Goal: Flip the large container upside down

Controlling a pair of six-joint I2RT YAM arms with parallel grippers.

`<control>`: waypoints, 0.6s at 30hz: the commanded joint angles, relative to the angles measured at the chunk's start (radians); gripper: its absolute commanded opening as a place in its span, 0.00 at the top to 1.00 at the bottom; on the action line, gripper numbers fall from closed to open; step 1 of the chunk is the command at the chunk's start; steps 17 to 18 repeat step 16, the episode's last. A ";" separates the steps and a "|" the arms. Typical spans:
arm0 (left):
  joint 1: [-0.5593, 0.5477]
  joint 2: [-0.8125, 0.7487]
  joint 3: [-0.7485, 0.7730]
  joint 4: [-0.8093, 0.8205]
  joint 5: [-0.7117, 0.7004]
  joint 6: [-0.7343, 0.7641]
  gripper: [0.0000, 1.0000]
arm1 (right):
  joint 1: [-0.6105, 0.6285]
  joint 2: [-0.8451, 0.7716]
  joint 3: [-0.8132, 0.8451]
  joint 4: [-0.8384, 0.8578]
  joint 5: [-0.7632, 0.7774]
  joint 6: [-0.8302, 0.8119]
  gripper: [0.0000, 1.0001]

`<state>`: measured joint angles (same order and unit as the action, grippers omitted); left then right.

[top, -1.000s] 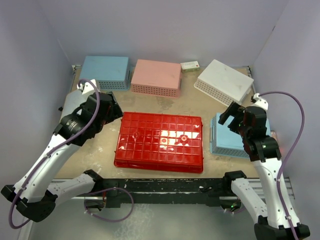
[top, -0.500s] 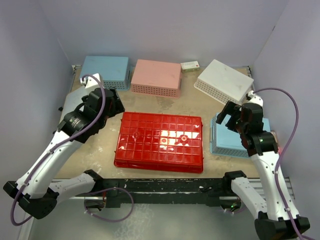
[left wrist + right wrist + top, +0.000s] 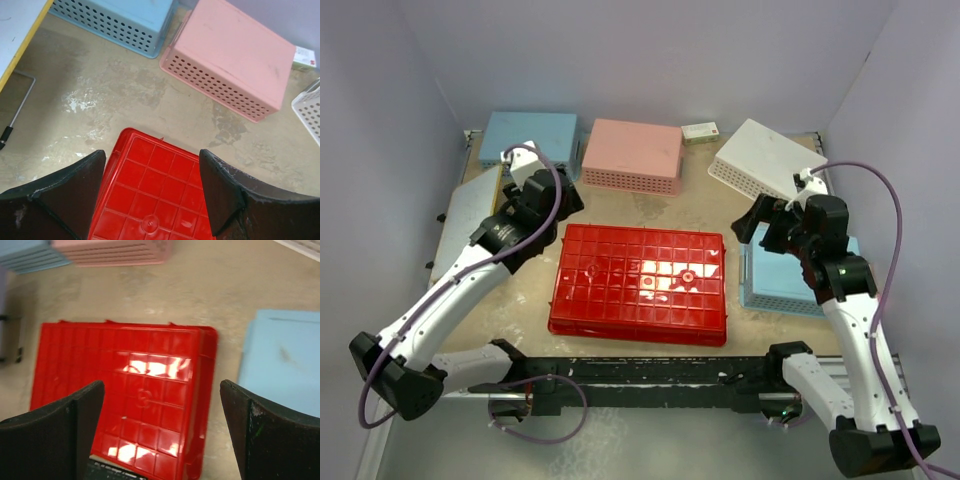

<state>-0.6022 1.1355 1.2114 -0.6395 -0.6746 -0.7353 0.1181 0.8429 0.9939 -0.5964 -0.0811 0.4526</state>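
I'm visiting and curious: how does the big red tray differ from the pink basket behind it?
The red tray is shiny, its upper face a grid of squares; the pink basket is dull with a plain flat top. The pink basket has rows of small holes in its sides; the red tray shows none. The red tray is wider than the pink basket, which sits farther back. Both are rectangular and lie flat.

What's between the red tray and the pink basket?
Nothing but bare, scuffed tabletop lies between the red tray and the pink basket. The left wrist view shows it plainly; the top view agrees.
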 commanded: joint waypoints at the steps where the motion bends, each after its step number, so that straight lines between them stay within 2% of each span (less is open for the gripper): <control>1: 0.004 0.012 -0.037 0.055 -0.036 0.039 0.27 | 0.006 -0.090 -0.055 0.254 -0.382 -0.038 0.00; 5: 0.004 -0.021 -0.108 0.081 -0.062 0.007 0.27 | 0.006 -0.165 -0.166 0.383 -0.372 -0.031 0.00; 10: 0.004 -0.069 -0.161 0.140 -0.073 0.015 0.27 | 0.006 -0.161 -0.172 0.352 -0.301 -0.066 0.00; 18: 0.004 -0.062 -0.133 0.127 -0.110 0.010 0.27 | 0.006 -0.146 -0.167 0.345 -0.255 -0.064 0.00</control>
